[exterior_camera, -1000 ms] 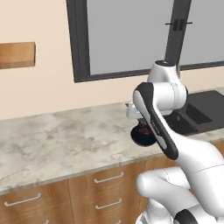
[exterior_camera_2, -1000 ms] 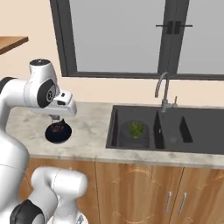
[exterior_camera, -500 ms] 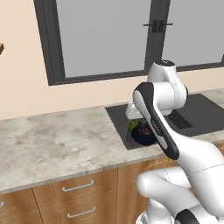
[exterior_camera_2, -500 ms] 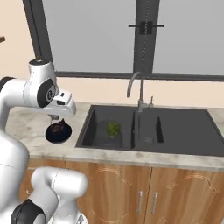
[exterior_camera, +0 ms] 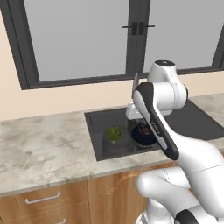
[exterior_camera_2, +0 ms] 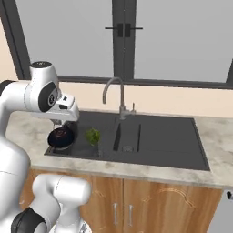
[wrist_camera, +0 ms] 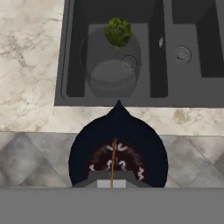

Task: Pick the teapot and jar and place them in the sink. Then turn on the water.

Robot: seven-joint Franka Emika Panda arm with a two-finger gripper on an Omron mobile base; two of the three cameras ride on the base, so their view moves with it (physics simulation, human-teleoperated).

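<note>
The sink is set in the counter under the window. The jar lies in the left basin, green contents showing. The teapot hangs at the sink's near left edge, apparently above the rim, clamped by its wire handle in the closed gripper.

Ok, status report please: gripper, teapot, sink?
Gripper shut on teapot, carried at sink's left edge. Jar already in left basin. Nothing blocking.

No readable text, labels or signs anywhere.
</note>
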